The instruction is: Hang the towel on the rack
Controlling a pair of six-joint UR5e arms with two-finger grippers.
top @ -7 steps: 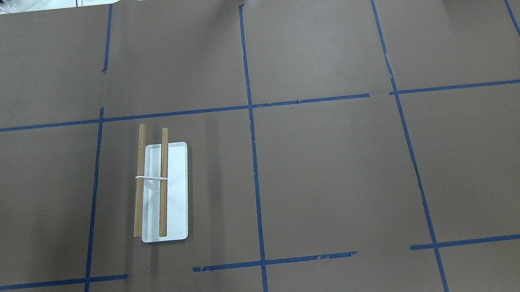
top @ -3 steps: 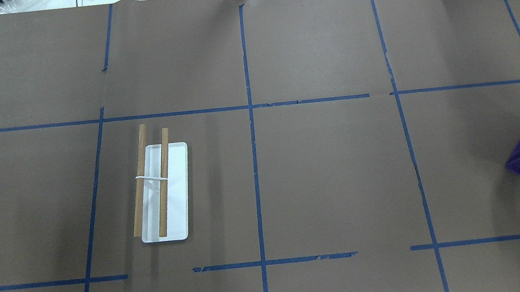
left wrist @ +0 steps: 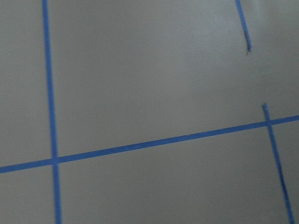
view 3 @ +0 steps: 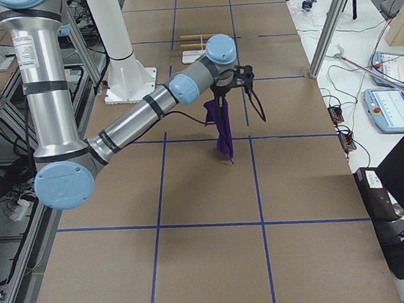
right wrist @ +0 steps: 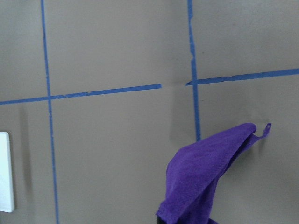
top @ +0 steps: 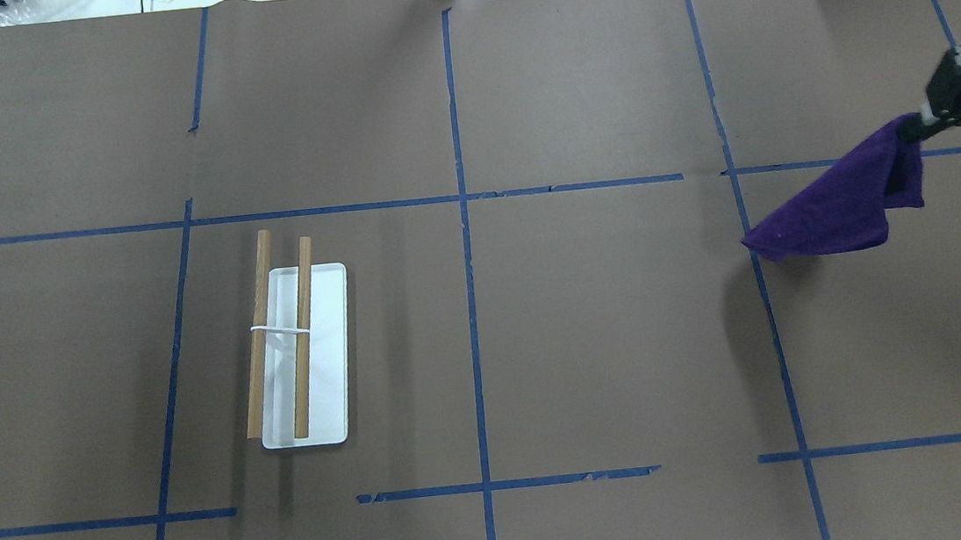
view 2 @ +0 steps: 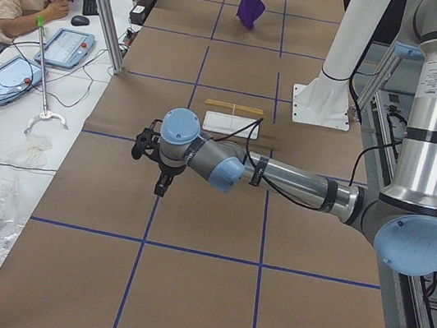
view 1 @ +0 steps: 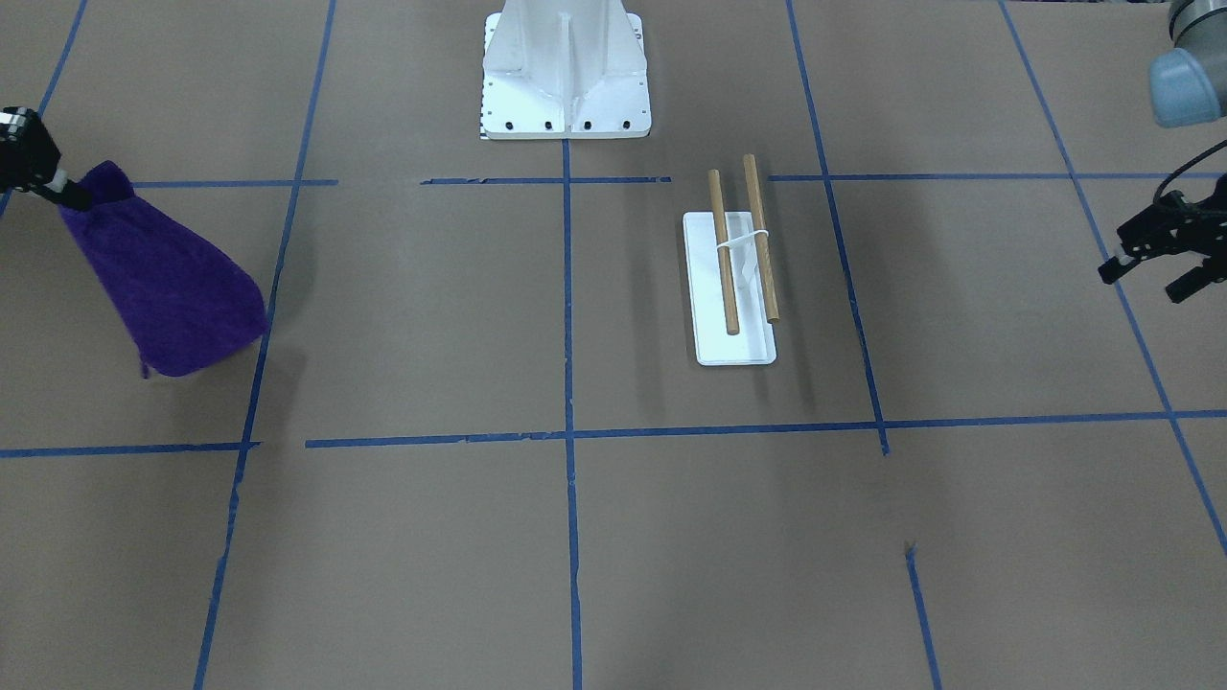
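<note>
You'll find the small deep-purple cloth towel [top: 836, 205] at the right of the overhead frame. It hangs limp above the brown paper-covered tabletop [top: 610, 337], one corner pinched in the closed jaws of the right gripper [top: 918, 125]. The white-based rack with two wooden dowels [top: 299, 349] stands well apart from it, left of centre. At the right edge of the front-facing view, the left gripper [view 1: 1145, 278] hovers with its jaws spread wide.
</note>
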